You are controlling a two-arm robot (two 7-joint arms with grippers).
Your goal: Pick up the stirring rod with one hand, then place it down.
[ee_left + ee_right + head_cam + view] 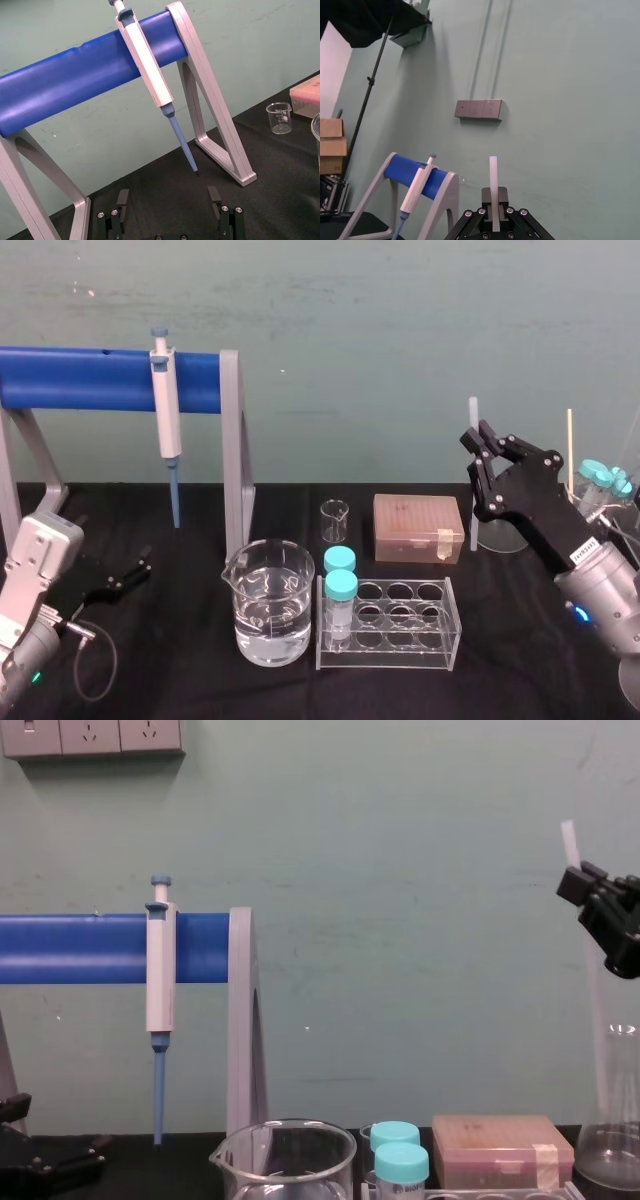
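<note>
Here right hand (478, 435) grips stirring rod (473, 408); left hand (169, 197) idle; beaker (268, 570) holds liquid

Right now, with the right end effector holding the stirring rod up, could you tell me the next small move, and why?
Probably lower it toward bare table in front of the flask. The right end effector is shut on the stirring rod, raised and near upright, so only setting it down remains. The left end effector sits open, idle, at left.
</note>
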